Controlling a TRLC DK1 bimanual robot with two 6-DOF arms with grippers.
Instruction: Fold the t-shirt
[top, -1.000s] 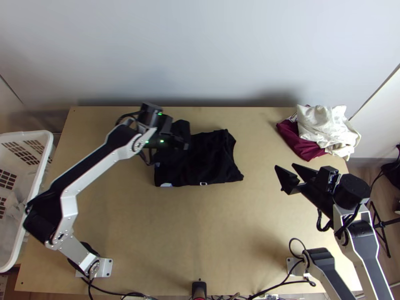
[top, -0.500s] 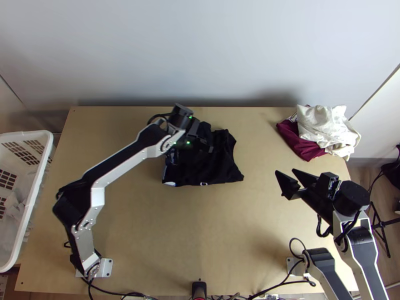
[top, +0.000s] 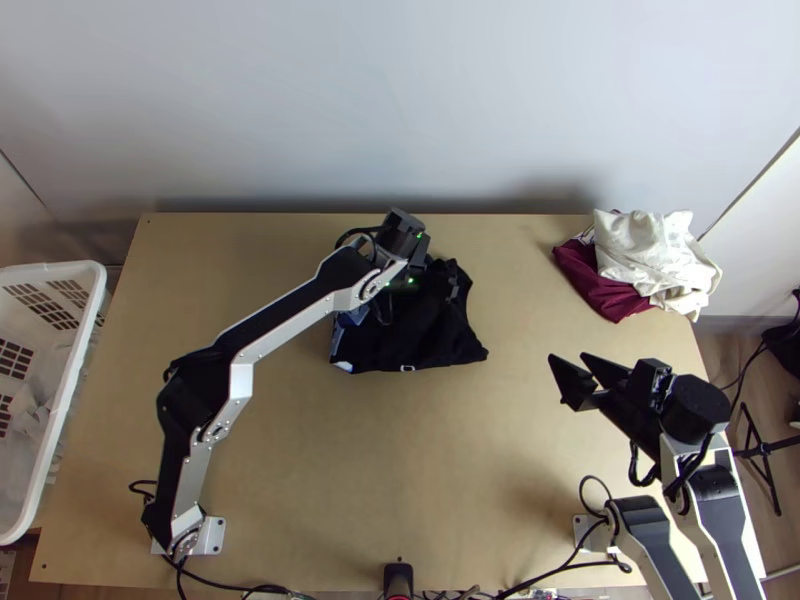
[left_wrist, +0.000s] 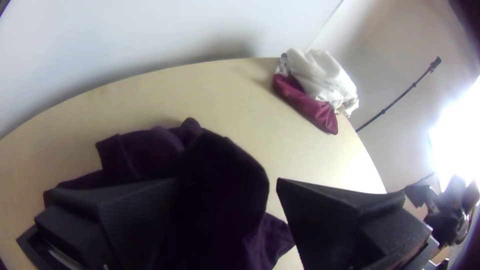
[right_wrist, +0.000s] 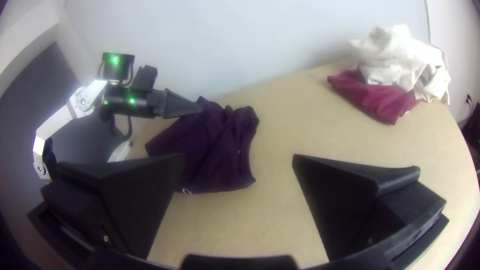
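Wooden table (top: 400, 450): t-shirt (top: 430, 338) laid 6 o'clock of nearer L gripper (top: 421, 298), approx. 9 of R gripper (top: 567, 357); both wide-opened, nothing held

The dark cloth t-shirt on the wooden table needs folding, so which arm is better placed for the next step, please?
Left, I'd judge: its black two-fingered gripper is open over the t-shirt, while the right gripper, also open, hangs away from it.

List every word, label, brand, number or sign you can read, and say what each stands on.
None can be read.
Dark t-shirt: small white mark on its edge, too small to read.
Dark t-shirt: pale patch at a corner, no lettering to make out.
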